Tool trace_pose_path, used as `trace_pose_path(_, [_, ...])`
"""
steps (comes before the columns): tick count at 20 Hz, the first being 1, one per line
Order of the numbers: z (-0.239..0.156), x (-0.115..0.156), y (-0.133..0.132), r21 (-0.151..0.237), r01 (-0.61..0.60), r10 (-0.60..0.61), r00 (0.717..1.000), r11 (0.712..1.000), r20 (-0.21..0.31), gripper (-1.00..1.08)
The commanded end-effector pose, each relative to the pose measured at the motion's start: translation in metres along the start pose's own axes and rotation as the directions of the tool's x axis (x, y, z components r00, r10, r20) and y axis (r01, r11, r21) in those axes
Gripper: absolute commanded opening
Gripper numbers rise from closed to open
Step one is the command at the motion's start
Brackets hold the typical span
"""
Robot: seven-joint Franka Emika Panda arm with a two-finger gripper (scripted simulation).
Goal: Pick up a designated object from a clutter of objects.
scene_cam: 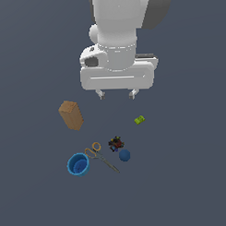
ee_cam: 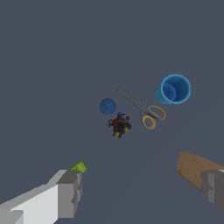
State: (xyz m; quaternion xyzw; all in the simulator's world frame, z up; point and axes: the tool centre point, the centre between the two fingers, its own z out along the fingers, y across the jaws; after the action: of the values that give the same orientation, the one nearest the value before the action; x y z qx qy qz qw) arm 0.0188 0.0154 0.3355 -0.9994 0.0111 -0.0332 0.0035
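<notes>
The small, knobbly black lump flecked with red and blue (scene_cam: 116, 143) lies on the grey desk (scene_cam: 191, 176), just beside the plain blue ball (scene_cam: 124, 155) and near the orange-handled scissors (scene_cam: 100, 155). The round blue cup (scene_cam: 78, 164) stands upright at the exterior view's left, holding nothing. My hand (scene_cam: 117, 93) hangs above, spread wide, gripping nothing.
</notes>
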Motion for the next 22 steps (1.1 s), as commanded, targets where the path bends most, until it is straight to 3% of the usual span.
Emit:
trace_pose_path(1, [0.0,0.0,0.0,0.0,0.0,0.0,1.0,1.0,0.0,1.0])
trace_pose_path(10, [0.01,0.001,-0.026,0.024,0.041,-0.041,0.999,0.999,0.019,1.0])
trace_pose_path(22, [0.027,0.006,-0.023,0.023,-0.03,0.029,0.999,0.999,0.024,1.0])
